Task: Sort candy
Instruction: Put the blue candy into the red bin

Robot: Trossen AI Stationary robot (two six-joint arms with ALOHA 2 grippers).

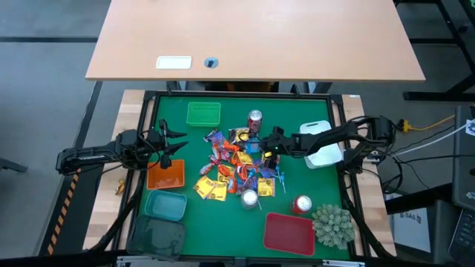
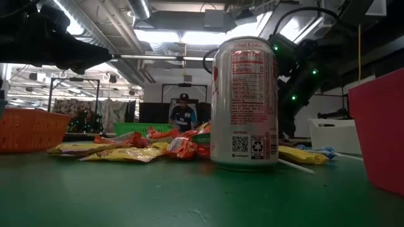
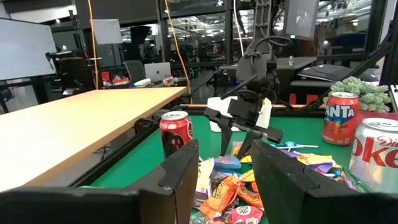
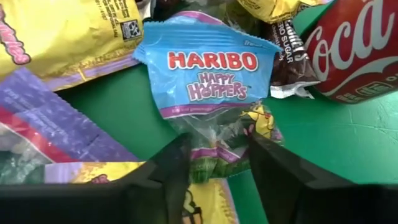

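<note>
Left tool point(image 1: 176, 142) hangs above the orange bin point(image 1: 165, 176) at the green bench's point(image 1: 297, 119) left side, fingers point(image 3: 180, 171) parted, nothing between them. Teal bin point(image 1: 165, 205) and dark bin point(image 1: 157, 239) sit nearer the front edge, green bin point(image 1: 203, 113) toward the back. Candy pile point(image 1: 234, 167) lies mid-bench: yellow, orange-red, purple, blue wrappers, with cans at its back point(image 1: 254, 120) and front point(image 1: 249, 198). Right tool point(image 1: 265, 148) is down on the pile's right edge, its fingers point(image 4: 168, 171) either side of a blue Haribo packet's point(image 4: 208, 71) lower end; can't tell if they're pinching it yet. Right of that: white bin point(image 1: 324, 154), third can point(image 1: 302, 204), red bin point(image 1: 288, 231), spiky plant point(image 1: 332, 224).
</note>
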